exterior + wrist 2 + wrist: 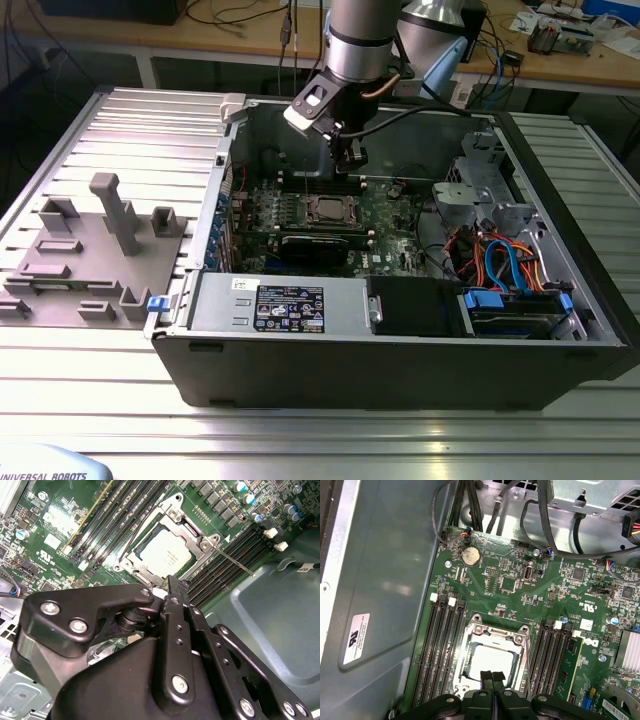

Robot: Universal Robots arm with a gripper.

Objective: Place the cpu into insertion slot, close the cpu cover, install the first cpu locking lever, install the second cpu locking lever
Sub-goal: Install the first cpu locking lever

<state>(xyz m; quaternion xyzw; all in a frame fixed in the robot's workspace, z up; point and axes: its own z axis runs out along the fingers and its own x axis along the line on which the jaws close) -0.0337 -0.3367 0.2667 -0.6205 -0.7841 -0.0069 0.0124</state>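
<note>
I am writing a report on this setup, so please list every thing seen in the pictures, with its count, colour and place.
table: one, silvery, ribbed, under everything.
computer case: one, dark, open, on the table.
grey fixture: one, on the table, exterior view's left of the case.
motherboard: one, green, inside the case.
cpu: one, silver-grey, middle of the motherboard.
cpu cover: one, silvery frame, down around the cpu.
memory slots: several, black, both sides of the cpu.
coin battery: one, silver, on the motherboard.
graphics card: one, black, near the cpu.
cables: several, orange and blue, exterior view's right.
arm: one, silvery, above the case.
gripper: one, black, shut, near the cpu.
</note>
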